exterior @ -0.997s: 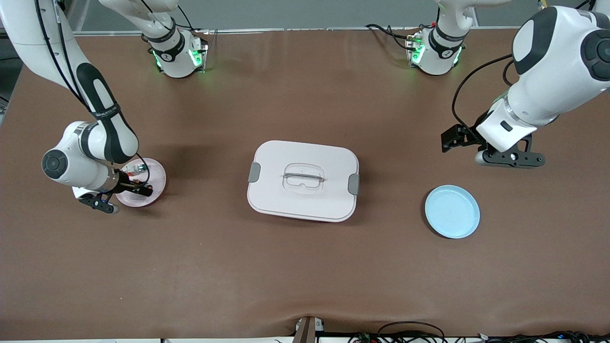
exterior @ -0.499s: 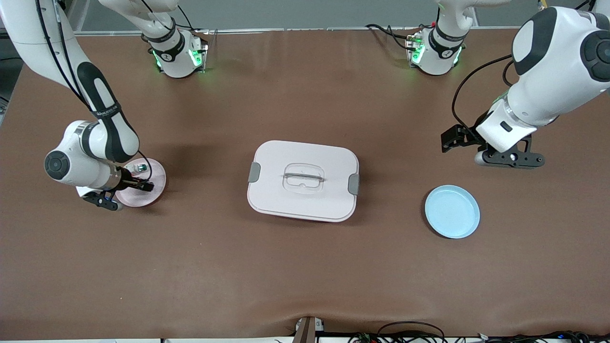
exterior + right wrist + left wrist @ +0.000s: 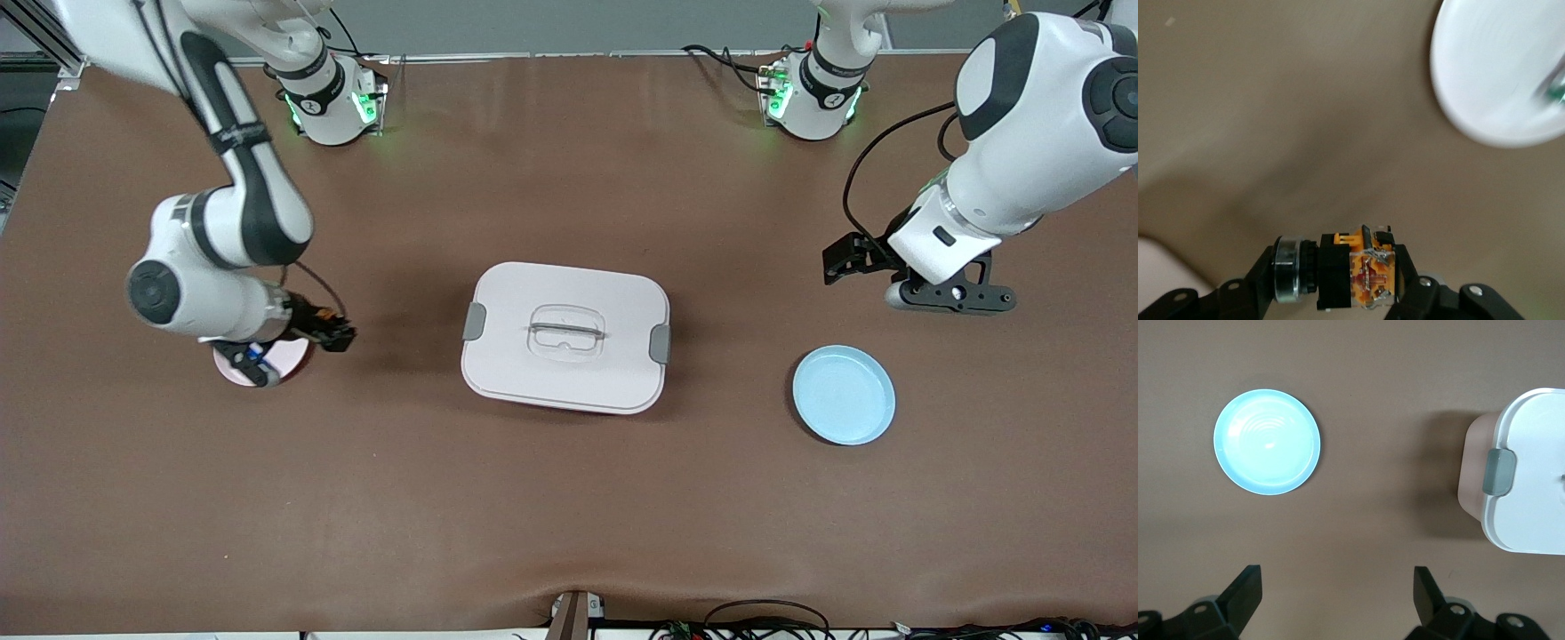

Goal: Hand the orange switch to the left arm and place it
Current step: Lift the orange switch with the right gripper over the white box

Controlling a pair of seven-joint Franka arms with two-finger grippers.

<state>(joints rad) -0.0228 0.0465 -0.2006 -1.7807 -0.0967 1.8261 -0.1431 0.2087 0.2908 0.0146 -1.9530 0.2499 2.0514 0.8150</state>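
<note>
1. Right gripper (image 3: 333, 336): raised over the desk (image 3: 569, 516) between pink plate (image 3: 289, 357) and box (image 3: 565, 337); fingers (image 3: 1258, 277) closed on the orange switch (image 3: 1338, 270).
2. Orange switch: clamped crosswise between those fingers, metal-ringed cap end toward one, orange-marked rear toward the other.
3. Box: lidded, mid-desk, near the right gripper, apart from it.
4. Left gripper (image 3: 1338, 603): waiting in the air near the blue plate (image 3: 844, 395); fingers (image 3: 1245, 590) spread wide, nothing held.
</note>
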